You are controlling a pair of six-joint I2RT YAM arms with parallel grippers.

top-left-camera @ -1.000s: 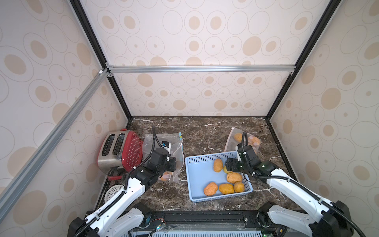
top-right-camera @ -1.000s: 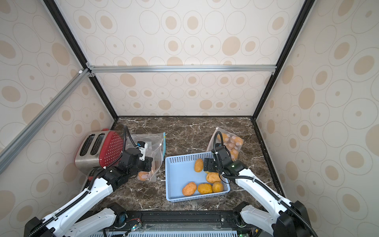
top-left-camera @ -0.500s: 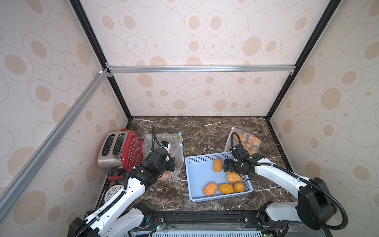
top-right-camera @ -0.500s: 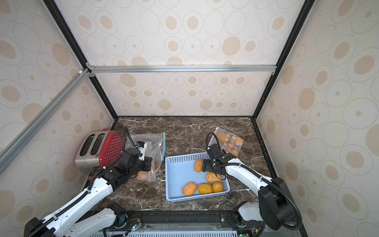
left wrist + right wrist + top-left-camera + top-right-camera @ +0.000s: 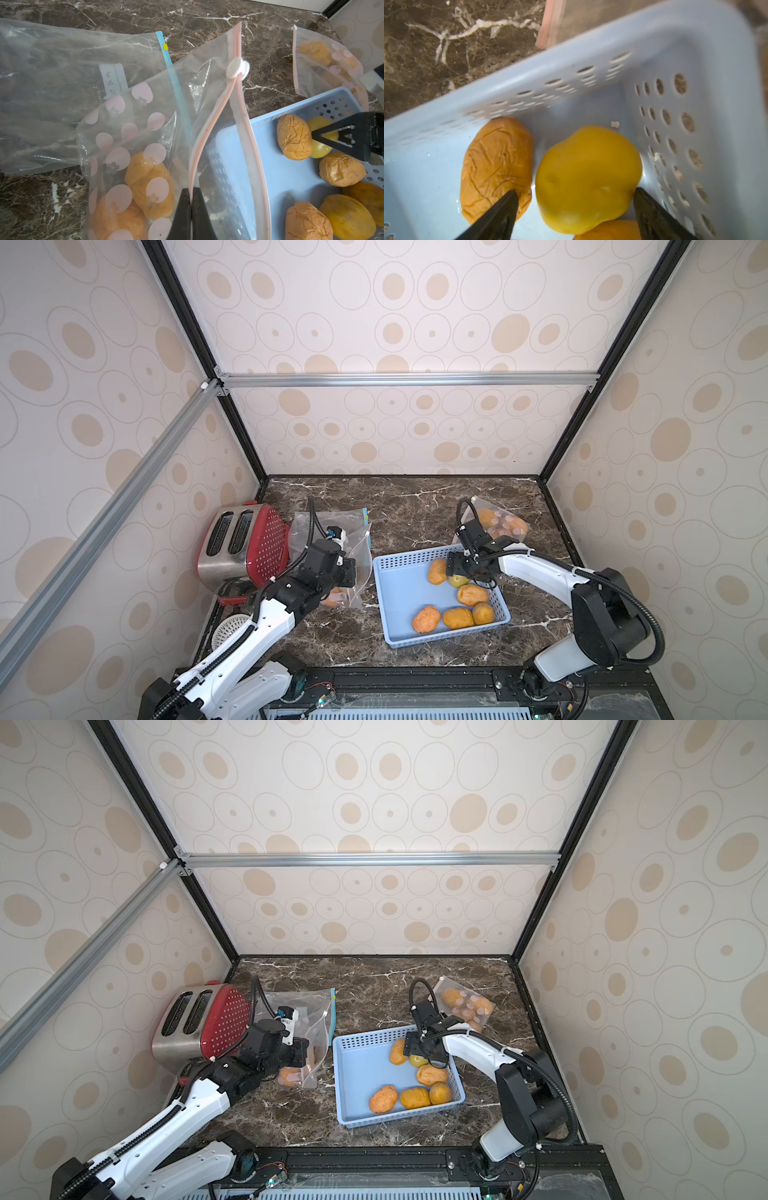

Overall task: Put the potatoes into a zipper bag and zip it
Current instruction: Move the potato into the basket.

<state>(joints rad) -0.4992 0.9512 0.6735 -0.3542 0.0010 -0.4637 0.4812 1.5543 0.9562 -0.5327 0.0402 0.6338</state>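
Three wrinkly orange potatoes (image 5: pixel 458 617) and three smooth yellow ones (image 5: pixel 588 178) lie in the blue basket (image 5: pixel 401 597). The wrinkly one (image 5: pixel 497 164) next to the rear yellow one points from front to back. The right gripper (image 5: pixel 574 190) is wide open, a finger on each side of that yellow potato. The left gripper (image 5: pixel 191 193) pinches the pink rim of a spotted bag (image 5: pixel 128 128) holding two potatoes. The label (image 5: pixel 113 80) on the clear bag (image 5: pixel 62 62) shows tiny pictures; its words are too small to read.
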